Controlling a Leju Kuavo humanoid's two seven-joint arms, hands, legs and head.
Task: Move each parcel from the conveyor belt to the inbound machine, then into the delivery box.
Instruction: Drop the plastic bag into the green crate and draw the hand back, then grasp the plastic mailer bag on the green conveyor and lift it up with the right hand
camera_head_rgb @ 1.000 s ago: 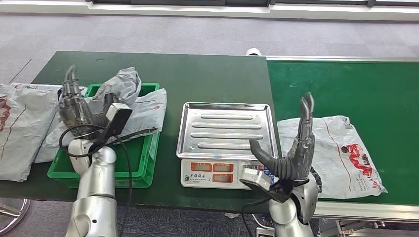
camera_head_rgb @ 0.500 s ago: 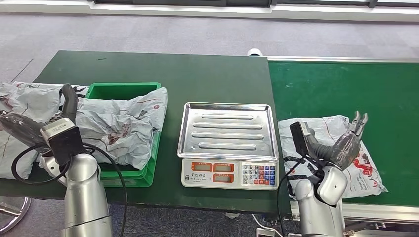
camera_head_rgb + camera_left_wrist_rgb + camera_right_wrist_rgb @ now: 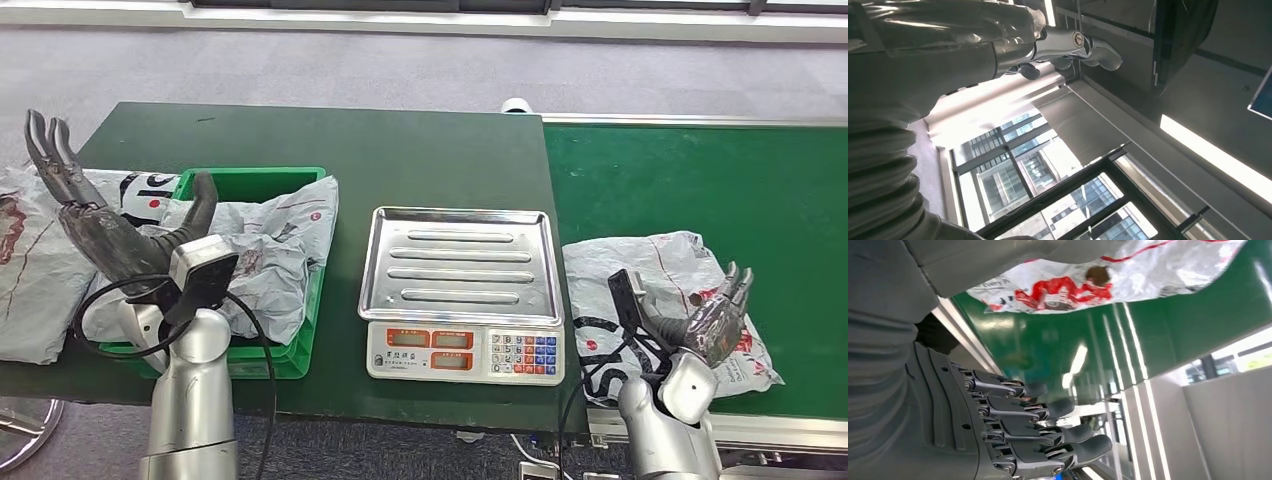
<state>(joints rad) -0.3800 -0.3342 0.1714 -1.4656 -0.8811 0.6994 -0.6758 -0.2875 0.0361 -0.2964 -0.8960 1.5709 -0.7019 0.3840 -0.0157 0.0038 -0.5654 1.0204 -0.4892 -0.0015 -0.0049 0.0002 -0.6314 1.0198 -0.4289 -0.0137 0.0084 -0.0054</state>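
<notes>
A grey parcel with red print lies at the near edge of the green conveyor belt. My right hand hovers over its front right part with its fingers stretched out and holding nothing; the right wrist view has the parcel past the thumb. Another crumpled grey parcel lies in the green delivery box, spilling over its right rim. My left hand is raised over the box's left side, fingers up and apart, empty. The scale's steel tray is bare.
More grey parcels lie on the dark green table left of the box. The scale's keypad and displays face the table's front edge. Grey floor lies beyond the table.
My left hand has risen from low beside the box and now points its fingers up. My right hand has sunk a long way toward the parcel's front edge.
</notes>
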